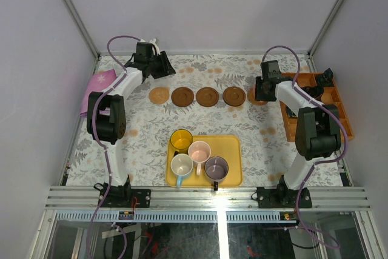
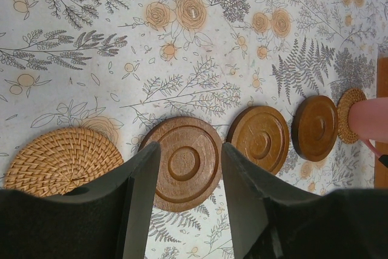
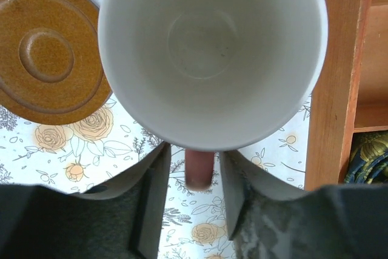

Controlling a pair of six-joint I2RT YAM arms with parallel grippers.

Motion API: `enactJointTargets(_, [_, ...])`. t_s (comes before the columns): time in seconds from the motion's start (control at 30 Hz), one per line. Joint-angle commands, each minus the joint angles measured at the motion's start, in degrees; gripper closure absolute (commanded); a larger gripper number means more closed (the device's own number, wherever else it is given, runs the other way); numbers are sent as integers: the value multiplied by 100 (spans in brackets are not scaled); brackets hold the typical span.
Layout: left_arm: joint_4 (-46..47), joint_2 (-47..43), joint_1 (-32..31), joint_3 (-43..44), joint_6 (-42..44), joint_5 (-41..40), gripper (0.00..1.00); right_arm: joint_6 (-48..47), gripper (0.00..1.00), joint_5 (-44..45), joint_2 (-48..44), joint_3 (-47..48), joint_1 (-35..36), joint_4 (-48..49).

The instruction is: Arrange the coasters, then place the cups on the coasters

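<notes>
Fingers of my right hand [image 3: 195,153] fill the bottom of its wrist view, spread to either side of the handle of the salmon-pink cup [image 3: 212,47] with a sliver of gap on each side, so they pinch nothing. That cup stands upright, white inside, just beside the orange wooden organiser [image 3: 336,77]. From the left wrist view I see it resting on a woven coaster [image 2: 343,116] at the right end of the row. Next along come three dark wooden coasters [image 2: 262,139], then a second, paler woven coaster [image 2: 60,161] at the left end; all five lie in a line across the floral table [image 1: 139,144]. My left hand [image 2: 190,150] hovers over the leftmost wooden disc, fingers spread and empty. Nearer the arm bases, the yellow tray [image 1: 233,150] holds the amber cup [image 1: 181,140], pale pink cup [image 1: 199,151], white cup with blue handle [image 1: 181,165] and greyish-purple cup [image 1: 216,168].
</notes>
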Motion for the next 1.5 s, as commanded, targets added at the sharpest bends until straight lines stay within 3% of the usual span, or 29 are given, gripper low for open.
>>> enactJointTargets(0.0, [159,68,19,88,7,31,55,89,50,105,-241,159,-22,167])
enactJointTargets(0.13, [158,87,16,79,6,28,55,97,39,112,-246,142,-20,105])
enactJointTargets(0.37, [158,64,21,60,30,43,55,191,32,240,-395,-2,-19,5])
enactJointTargets(0.63, [158,67,16,9,-2,134,55,216,45,640,-535,-75,-19,7])
enactJointTargets(1.0, [183,-15,17,-86,-20,131,55,206,53,627,-579,-192,-20,-57])
enactJointTargets(1.27, [211,-20,21,-149,-50,147,55,198,53,553,-620,-310,-19,-94])
enactJointTargets(1.47, [252,-48,23,-197,-60,143,55,143,47,265,-876,-339,-23,-125])
